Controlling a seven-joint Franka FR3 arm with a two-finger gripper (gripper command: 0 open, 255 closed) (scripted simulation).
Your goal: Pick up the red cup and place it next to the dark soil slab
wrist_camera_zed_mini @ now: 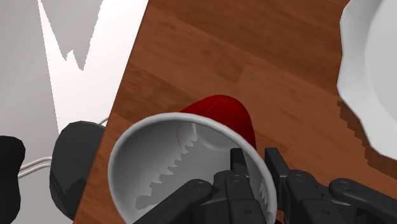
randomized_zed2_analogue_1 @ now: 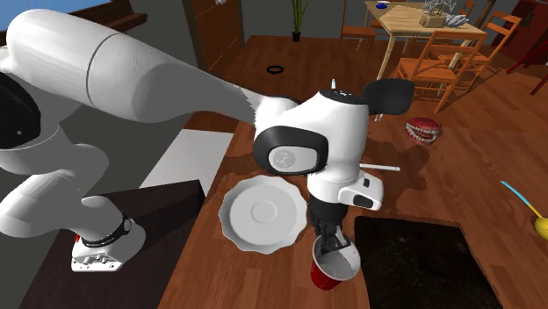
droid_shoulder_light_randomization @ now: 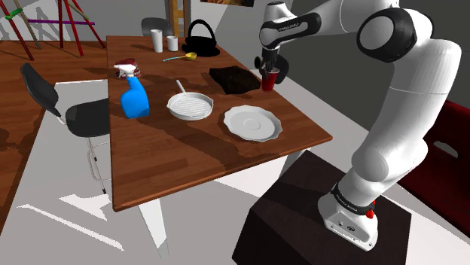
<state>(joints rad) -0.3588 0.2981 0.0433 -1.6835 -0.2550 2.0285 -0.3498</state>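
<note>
1. The red cup [droid_shoulder_light_randomization: 269, 83] is seen upright at the edge of the wooden table [droid_shoulder_light_randomization: 173, 158]. It is just beside the dark slab [droid_shoulder_light_randomization: 233, 79], at three o'clock of it in the shoulder view.
2. The cup's wall is pinched at the rim by the black gripper [droid_shoulder_light_randomization: 269, 72]. In the wrist view one finger [wrist_camera_zed_mini: 236, 168] is set inside the pale interior and the other outside, so the claw is clenched on the cup.
3. Whether the cup's base is touching the table cannot be told.
4. In the second exterior view the white plate [randomized_zed2_analogue_1: 263, 213] is found at ten o'clock of the cup and the slab at three o'clock.
5. In the shoulder view a white pan [droid_shoulder_light_randomization: 190, 106] is placed at eight o'clock of the slab, with a blue spray bottle [droid_shoulder_light_randomization: 135, 96] at nine o'clock of the pan.
</note>
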